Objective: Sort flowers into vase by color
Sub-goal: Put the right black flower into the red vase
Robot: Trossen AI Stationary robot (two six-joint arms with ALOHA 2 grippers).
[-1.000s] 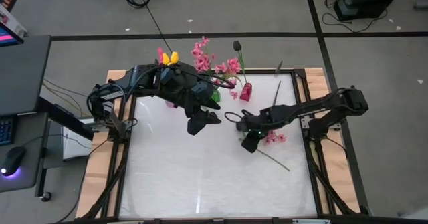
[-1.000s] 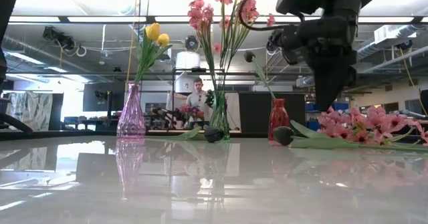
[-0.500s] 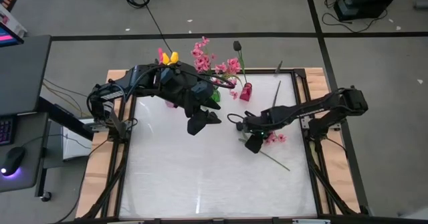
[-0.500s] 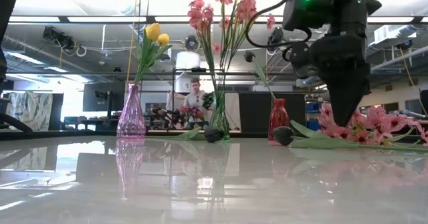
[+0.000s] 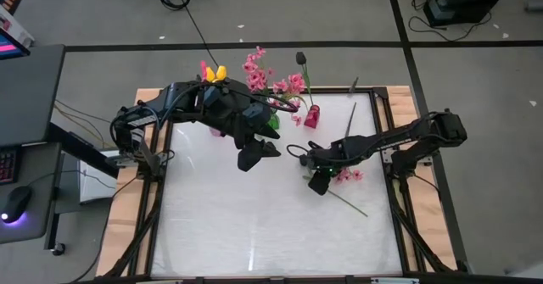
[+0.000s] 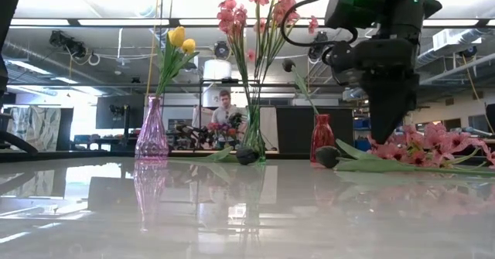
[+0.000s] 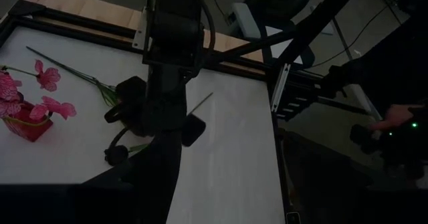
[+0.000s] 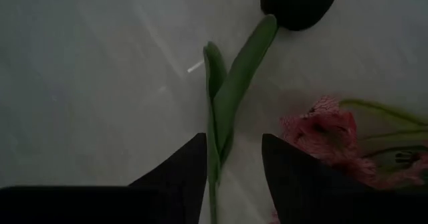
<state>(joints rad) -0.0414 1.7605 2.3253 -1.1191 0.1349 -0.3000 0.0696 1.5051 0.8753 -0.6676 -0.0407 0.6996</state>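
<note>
1. Right tool is low over the table, right of centre, fingers parted with a gap between them
2. In the right wrist view a green stem and leaves run through that gap; can't tell if the pads touch it, so no confirmed grip
3. That stem ends in a dark tulip lying flat on the table; in the low view the head sits just beside the red vase
4. Loose pink spray lies on the table right next to the right tool, stem trailing toward the far edge
5. Left tool hangs above the table near the vases, spread wide, holding nothing
6. Yellow tulips stand in the purple vase
7. Pink blossoms stand in the clear green-tinted vase
8. One dark tulip stands in the red vase
9. A person is in the room beyond the table
</note>
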